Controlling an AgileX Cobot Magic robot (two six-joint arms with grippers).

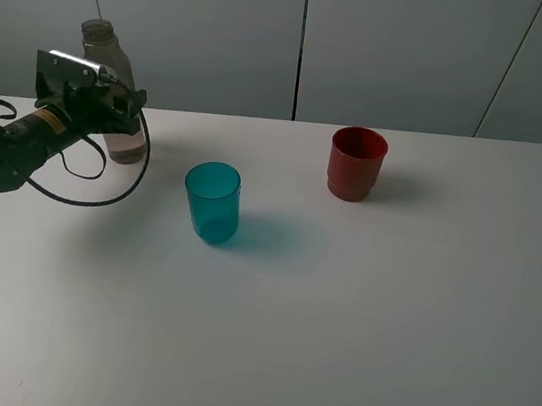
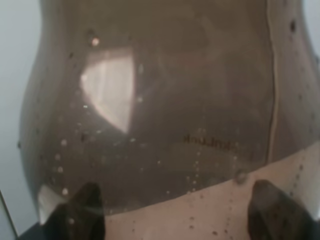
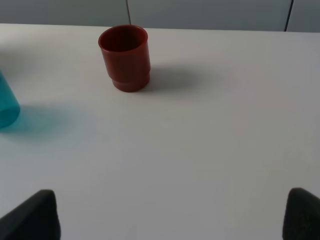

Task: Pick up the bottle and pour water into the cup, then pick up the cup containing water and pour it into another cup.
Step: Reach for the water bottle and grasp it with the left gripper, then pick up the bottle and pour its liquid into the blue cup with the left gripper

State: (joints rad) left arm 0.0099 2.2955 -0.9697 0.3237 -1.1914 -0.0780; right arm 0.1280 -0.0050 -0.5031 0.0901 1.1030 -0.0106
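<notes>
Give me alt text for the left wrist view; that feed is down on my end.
The bottle fills nearly the whole frame: clear greyish plastic speckled with droplets, with a bright reflection and faint printed lettering. The left gripper has its dark jaws just in front of the bottle, closed but not gripping it.

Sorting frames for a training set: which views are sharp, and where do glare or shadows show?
Exterior high: sharp, evenly lit; the teal cup and red cup cast faint shadows to their right on the table. Left wrist: the bottle fills the frame, blurred, with a bright glare patch. Right wrist: sharp, soft shadow beside the red cup.
</notes>
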